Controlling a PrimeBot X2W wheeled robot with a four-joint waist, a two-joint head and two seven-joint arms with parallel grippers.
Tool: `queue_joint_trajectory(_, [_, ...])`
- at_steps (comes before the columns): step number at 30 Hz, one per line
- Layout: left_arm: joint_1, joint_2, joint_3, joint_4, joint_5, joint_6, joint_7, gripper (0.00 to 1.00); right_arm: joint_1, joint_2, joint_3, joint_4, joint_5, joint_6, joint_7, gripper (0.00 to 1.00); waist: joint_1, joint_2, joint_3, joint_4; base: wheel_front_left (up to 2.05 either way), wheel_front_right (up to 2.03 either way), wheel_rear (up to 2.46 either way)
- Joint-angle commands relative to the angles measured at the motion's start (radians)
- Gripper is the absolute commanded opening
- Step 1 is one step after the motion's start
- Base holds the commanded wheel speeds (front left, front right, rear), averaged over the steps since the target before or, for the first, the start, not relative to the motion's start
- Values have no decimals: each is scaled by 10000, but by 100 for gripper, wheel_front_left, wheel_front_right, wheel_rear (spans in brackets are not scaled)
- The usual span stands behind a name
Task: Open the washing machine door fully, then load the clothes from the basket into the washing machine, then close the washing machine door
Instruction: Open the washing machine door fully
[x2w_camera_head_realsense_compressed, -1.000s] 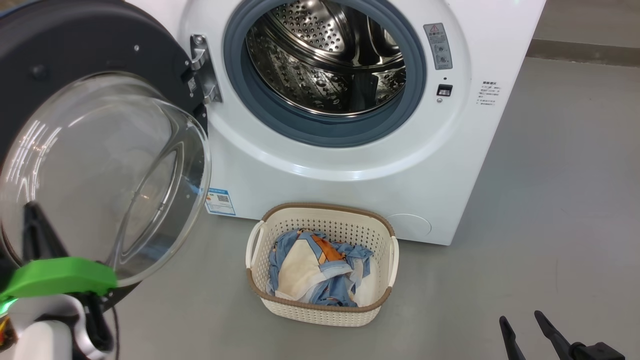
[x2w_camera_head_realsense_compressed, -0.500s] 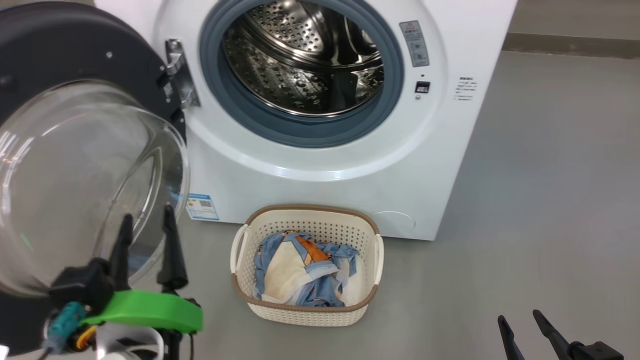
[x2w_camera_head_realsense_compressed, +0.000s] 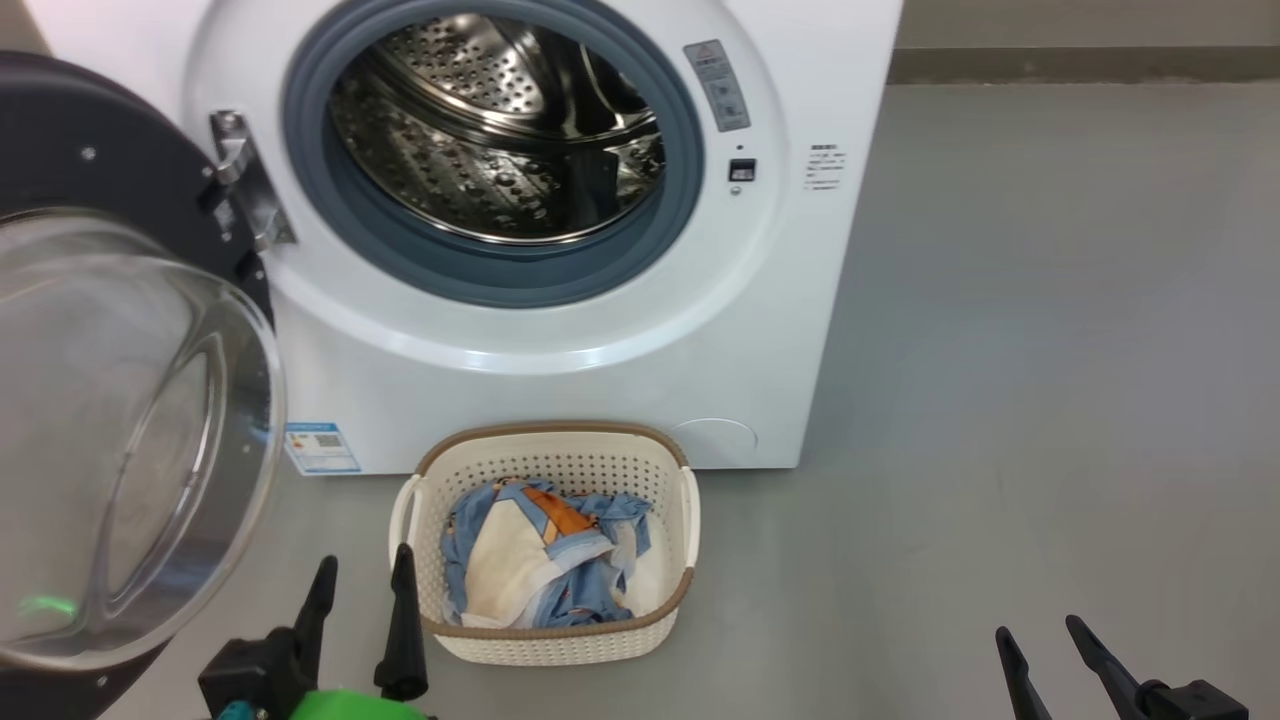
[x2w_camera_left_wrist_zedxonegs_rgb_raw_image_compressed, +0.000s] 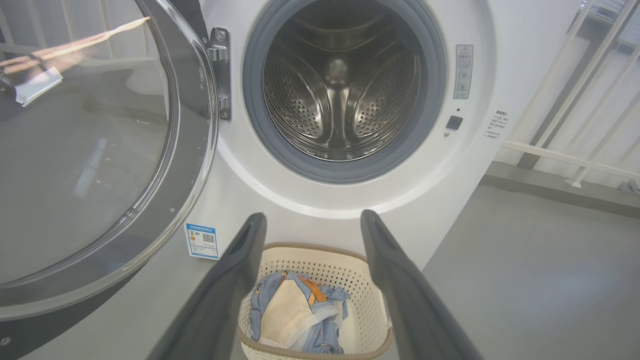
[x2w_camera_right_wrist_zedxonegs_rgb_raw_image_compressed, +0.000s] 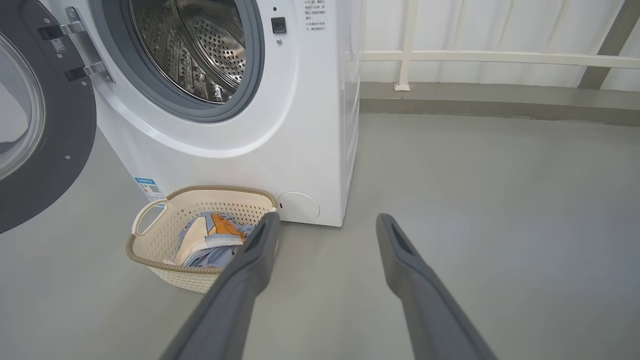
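On the grey floor (x2w_camera_head_realsense_compressed: 1000, 400), before the front-loader, viewed from where I stand:

Item, the washing machine (x2w_camera_head_realsense_compressed: 560, 350): white, boxy, mouth uncovered. It has a grey gasket (x2w_camera_head_realsense_compressed: 500, 285) and a perforated steel drum (x2w_camera_head_realsense_compressed: 480, 130), with no laundry in it yet.

Item, the washing machine door (x2w_camera_head_realsense_compressed: 120, 440): swung out on its metal hinge (x2w_camera_head_realsense_compressed: 245, 190) to the left as the robot faces it. Black rim, bulging clear glass. It looks fully open. Judged rigid and weighty, the glass slick; best pushed at the rim, not the bulge, when closing comes.

Item, the basket (x2w_camera_head_realsense_compressed: 550, 432): cream perforated plastic with a brown rim and two side handles. It stands on the floor just in front of the machine's base, below the mouth.

Item, the clothes (x2w_camera_head_realsense_compressed: 540, 560): a light blue bundle with a cream panel and orange print, lying crumpled in the basket. Judged light, limp and not fragile, likely to sag and trail when lifted. Take hold at the raised fold near the middle of the heap, pinching deep enough to gather several layers, clear of the basket wall.

Item, left gripper (x2w_camera_head_realsense_compressed: 364, 558): fingers spread wide with nothing between them, low beside the basket's left handle, pointing towards basket and machine.

Item, right gripper (x2w_camera_head_realsense_compressed: 1039, 630): fingers likewise apart and empty, well off to the basket's right, over the floor.
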Motion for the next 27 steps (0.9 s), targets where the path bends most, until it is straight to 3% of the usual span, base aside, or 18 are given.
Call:
queue_joint_trajectory(1, [-129, 95, 344, -150, 61, -45, -189, 100, -386, -203, 191, -280, 3, 16, -120, 100, 0, 0, -6, -258, 0, 0, 0])
queue_joint_trajectory(20, [876, 28, 2037, -68, 271, -1009, -513, 100, -466, -199, 142, -339, -44, 16, -120, 100, 0, 0, 52, -1202, 0, 0, 0])
queue_joint_trajectory(27, [1166, 16, 2220, -183, 180, -959, -514, 100, -471, -220, 92, -326, -39, 16, -120, 100, 0, 0, -57, -1394, 0, 0, 0])
